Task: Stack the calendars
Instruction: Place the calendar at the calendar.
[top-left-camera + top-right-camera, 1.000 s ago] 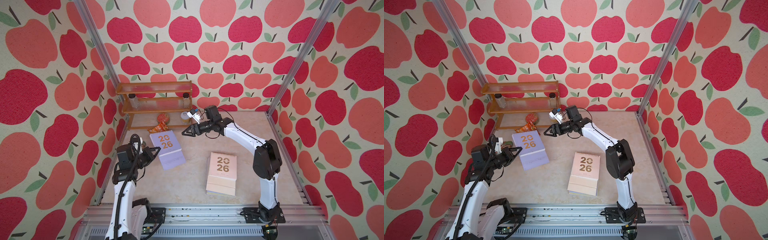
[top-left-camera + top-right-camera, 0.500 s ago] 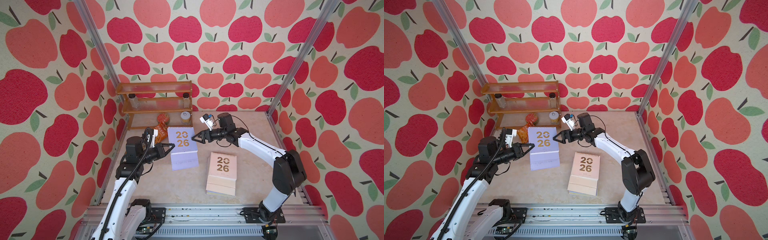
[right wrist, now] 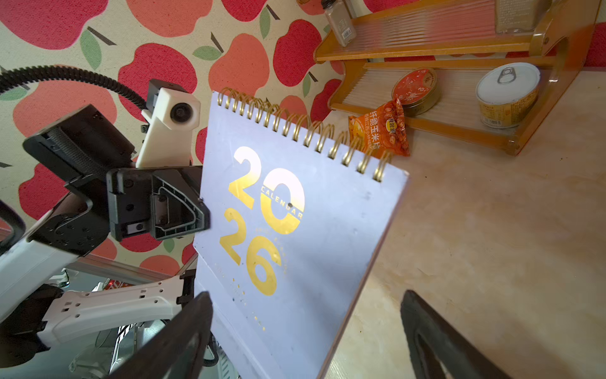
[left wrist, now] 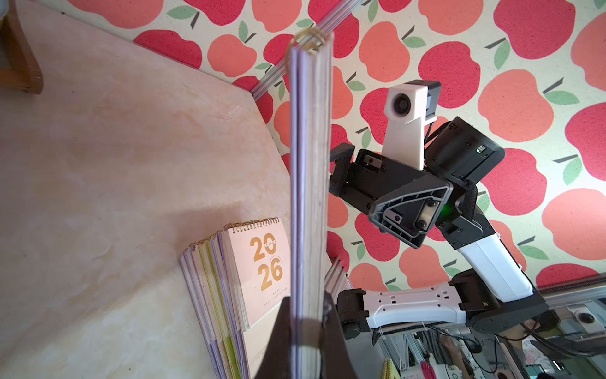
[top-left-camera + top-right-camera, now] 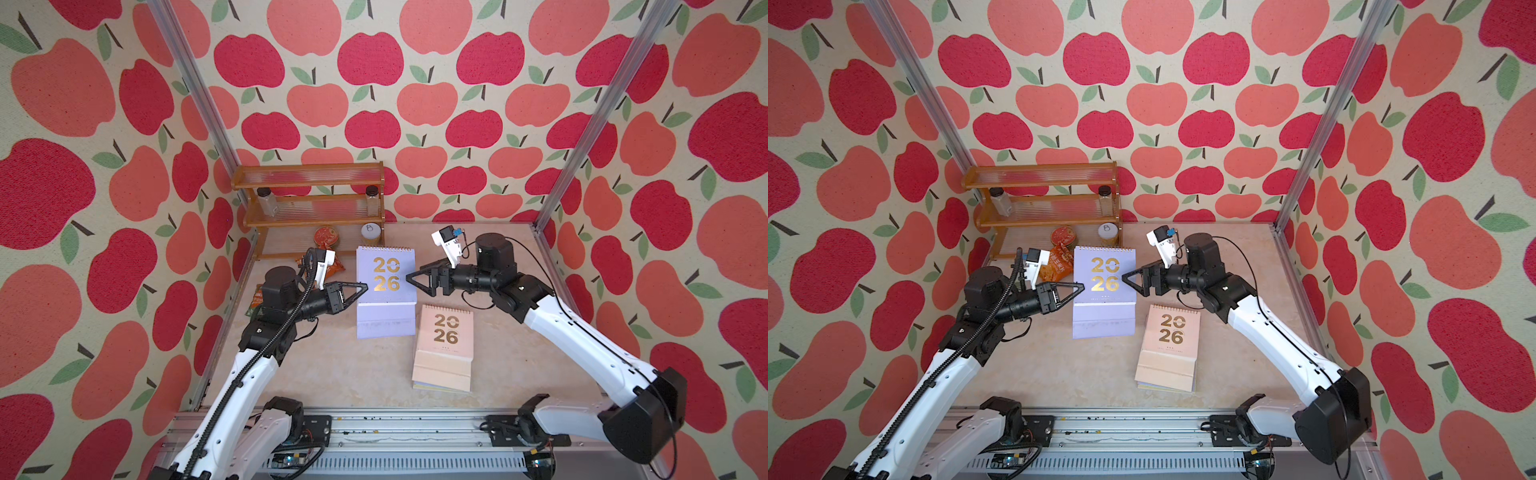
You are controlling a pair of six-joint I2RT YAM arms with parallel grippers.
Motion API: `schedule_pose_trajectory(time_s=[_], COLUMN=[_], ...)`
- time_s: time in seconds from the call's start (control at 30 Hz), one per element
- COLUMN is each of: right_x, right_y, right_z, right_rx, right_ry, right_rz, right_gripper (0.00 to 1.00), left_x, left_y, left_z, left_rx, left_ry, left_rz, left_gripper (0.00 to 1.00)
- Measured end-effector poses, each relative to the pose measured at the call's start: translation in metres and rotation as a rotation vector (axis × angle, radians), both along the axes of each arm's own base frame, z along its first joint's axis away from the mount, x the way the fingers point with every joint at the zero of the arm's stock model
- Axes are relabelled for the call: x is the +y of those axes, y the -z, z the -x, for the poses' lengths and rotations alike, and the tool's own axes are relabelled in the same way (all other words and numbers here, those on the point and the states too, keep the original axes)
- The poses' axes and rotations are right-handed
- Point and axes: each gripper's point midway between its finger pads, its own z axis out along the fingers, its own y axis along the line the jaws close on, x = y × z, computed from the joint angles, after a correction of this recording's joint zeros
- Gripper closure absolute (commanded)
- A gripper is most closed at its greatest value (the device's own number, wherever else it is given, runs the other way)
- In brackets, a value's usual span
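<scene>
Currently mid-transfer: left gripper (image 5: 360, 287) is clamped on the 9 o'clock edge of the lilac calendar (image 5: 386, 278) and holds it up off the table (image 5: 332, 374). Cover faces the top views, spiral at 12 o'clock, base flap hanging at 6 o'clock. Opposite it, right gripper (image 5: 411, 277) sits at the 3 o'clock edge with jaws apart. Its wrist view shows that edge between the fingers, contact not confirmed. At 5 o'clock of the held calendar the stack (image 5: 444, 365) lies flat, pink calendar (image 5: 446, 328) on top.

Likely step: hand-off or 2-arm carry onto the stack. Next move calls for the right jaws to close on that edge or get clear. Then travel to 5 o'clock, square up with the pink cover, lower, release. Flap could fold under on landing.

Unclear:
- Stack count: the left wrist view shows lilac and yellow-green edges fanned under the pink, not countable.
- Whether the flap's lower edge touches the table: cannot tell.
- The orange snack packet (image 5: 338, 271) is partly behind the left arm.
</scene>
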Motion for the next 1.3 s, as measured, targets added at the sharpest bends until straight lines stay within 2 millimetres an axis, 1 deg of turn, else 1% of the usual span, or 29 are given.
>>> schedule_pose_trajectory(time_s=[0.17, 0.3, 0.47, 0.67, 0.73, 0.83, 1.0, 1.17, 1.3], right_x=[-0.006, -0.001, 0.011, 0.011, 0.008, 0.003, -0.010, -0.030, -0.040], right_y=[-0.009, -0.009, -0.004, 0.004, 0.013, 0.019, 0.005, -0.008, -0.018], right_z=[0.011, 0.021, 0.030, 0.031, 0.035, 0.042, 0.054, 0.062, 0.061], right_rx=[-0.007, 0.003, 0.034, 0.044, 0.052, 0.051, -0.017, -0.081, -0.104], right_ry=[0.002, -0.033, -0.092, -0.089, -0.083, -0.079, -0.075, -0.045, -0.026], right_rz=[-0.013, -0.015, -0.008, -0.022, -0.033, -0.052, -0.112, -0.189, -0.236], right_gripper=[0.08, 0.08, 0.08, 0.08, 0.08, 0.10, 0.13, 0.19, 0.30], left_x=[-0.019, -0.029, -0.036, -0.037, -0.037, -0.038, -0.043, -0.046, -0.047], left_y=[-0.016, -0.027, -0.026, -0.025, -0.025, -0.023, -0.012, -0.017, -0.021], left_z=[0.006, 0.009, 0.007, 0.007, 0.007, 0.006, 0.001, 0.007, 0.010], left_rx=[-0.047, -0.073, -0.067, -0.064, -0.063, -0.055, -0.007, -0.016, -0.021], left_ry=[0.062, 0.092, 0.112, 0.113, 0.113, 0.117, 0.146, 0.198, 0.218], left_rz=[0.035, 0.072, 0.079, 0.078, 0.077, 0.075, 0.075, 0.095, 0.106], left_gripper=[1.00, 1.00, 1.00, 1.00, 1.00, 1.00, 1.00, 1.00, 1.00])
